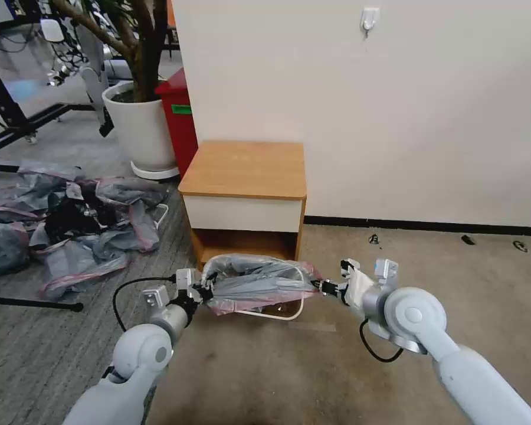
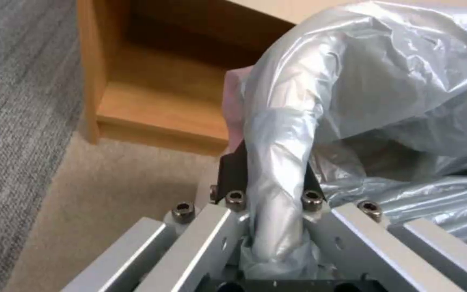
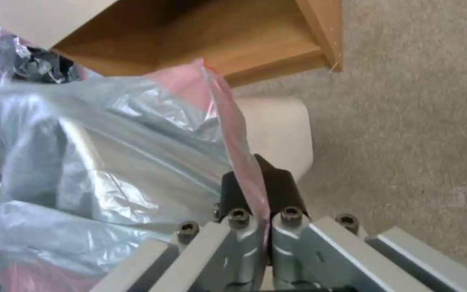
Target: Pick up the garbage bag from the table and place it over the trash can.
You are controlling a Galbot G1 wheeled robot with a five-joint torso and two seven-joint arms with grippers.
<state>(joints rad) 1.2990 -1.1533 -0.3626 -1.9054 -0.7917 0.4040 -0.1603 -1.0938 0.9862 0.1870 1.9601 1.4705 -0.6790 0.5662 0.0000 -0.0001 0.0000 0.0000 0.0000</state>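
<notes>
1. Stretching across the trash can [image 1: 289, 311], the garbage bag [image 1: 256, 284] is held just in front of the table [image 1: 245, 171].
2. Left gripper [image 1: 205, 291] is clamped on one bag end.
3. Right gripper [image 1: 326, 287] is pinched on the pink band.

Even, soft indoor light, faint shadows, mild glare on crinkled plastic, slight blur

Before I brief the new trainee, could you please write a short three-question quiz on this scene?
1. True or false: both grippers grip the garbage bag.
2. The trash can stands: A) on the table, B) on the floor before it, C) beside the plant pot.
3. What colour is the bag edge in the right gripper?

Key: 1 true, the left gripper included. 2 B. 3 pink.
</notes>
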